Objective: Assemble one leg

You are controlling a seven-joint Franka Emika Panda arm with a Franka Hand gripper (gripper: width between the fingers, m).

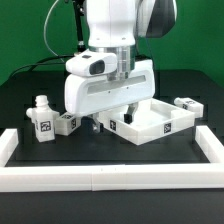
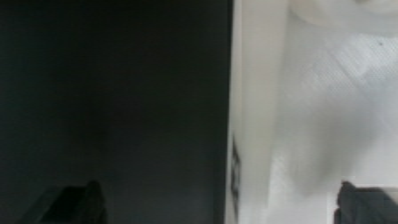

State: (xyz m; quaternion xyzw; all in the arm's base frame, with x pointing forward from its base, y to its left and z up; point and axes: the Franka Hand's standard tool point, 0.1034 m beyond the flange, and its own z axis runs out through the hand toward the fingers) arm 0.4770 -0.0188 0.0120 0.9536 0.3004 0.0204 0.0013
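Note:
The large white tray-like part [image 1: 152, 122] lies on the black table right of centre. My gripper [image 1: 127, 106] is low over its near-left wall, both fingers showing below the white hand. In the wrist view the gripper [image 2: 221, 205] is open: one dark fingertip [image 2: 71, 205] is over the black table and the other over the white part [image 2: 320, 110], with the part's edge running between them. Small white legs with black-and-white tags rest on the table: one upright [image 1: 42, 118] and one lying [image 1: 67, 124] at the exterior view's left, one [image 1: 186, 104] at the right.
A low white border [image 1: 110, 178] runs along the table's front and turns up both sides. The arm's white body [image 1: 105, 85] hangs over the table's middle and hides what is behind it. A green wall stands at the back.

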